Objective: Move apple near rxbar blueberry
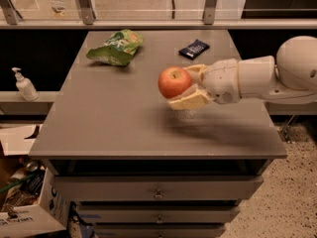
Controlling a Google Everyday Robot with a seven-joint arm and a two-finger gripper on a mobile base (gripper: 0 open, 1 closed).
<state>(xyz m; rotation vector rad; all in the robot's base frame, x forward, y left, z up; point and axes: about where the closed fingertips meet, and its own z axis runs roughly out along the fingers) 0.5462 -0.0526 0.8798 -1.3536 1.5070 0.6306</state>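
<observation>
My gripper [188,87] is shut on the red-orange apple [174,82] and holds it in the air above the middle of the grey table [114,123]. The arm reaches in from the right. The rxbar blueberry [193,48], a small dark navy bar, lies flat at the far right of the table, beyond and a little right of the apple. The apple and the bar are apart.
A bright green snack bag [116,47] lies at the far left of the table. A soap dispenser [24,84] stands on a ledge to the left. Drawers sit below the table's front edge. A glass railing runs behind the table.
</observation>
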